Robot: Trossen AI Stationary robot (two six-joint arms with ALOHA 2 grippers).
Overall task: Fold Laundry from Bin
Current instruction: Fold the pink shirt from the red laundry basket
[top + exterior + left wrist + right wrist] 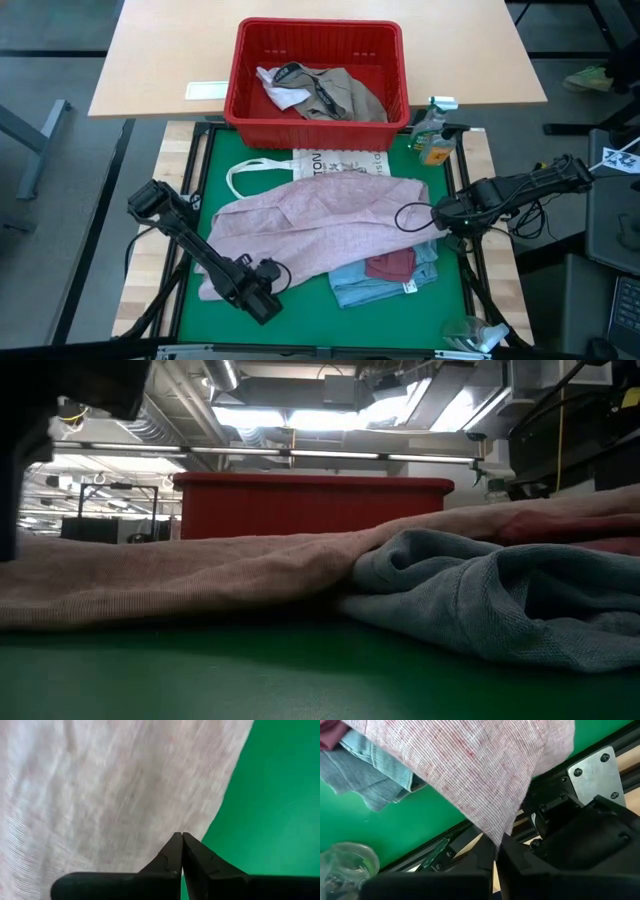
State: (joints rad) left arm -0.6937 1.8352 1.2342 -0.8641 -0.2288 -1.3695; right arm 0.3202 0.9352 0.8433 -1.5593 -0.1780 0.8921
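Note:
The laundry's pale pink garment (320,225) lies spread over the green mat, its near edge (150,575) resting on the mat. My left gripper (245,290) is shut at the garment's near-left end. My right gripper (438,218) is shut on its right end at the table's right side. Folded light blue pieces (360,288) with a maroon one (390,264) on top lie under the pink garment's near-right part. The red bin (245,110) stands beyond the mat with khaki-grey and white laundry (340,95) in it. My left gripper (182,836) comes from above, pointing down, with its fingertips closed at the pink garment's edge (170,822). The cloth lies beneath the tips; how many layers they have, if any, cannot be told. My right gripper (496,845) pinches a corner of the pink garment (495,827) between its two fingertips, pointing steeply down. The cloth narrows to a point at the tips and is drawn taut from there, lifted off the mat at that end.
A white tote bag (340,162) lies flat between the bin and the pink garment. A spray bottle (432,135) stands at the mat's far right corner. A clear plastic object (470,333) sits at the near right. The mat's near-left part (210,320) is bare green.

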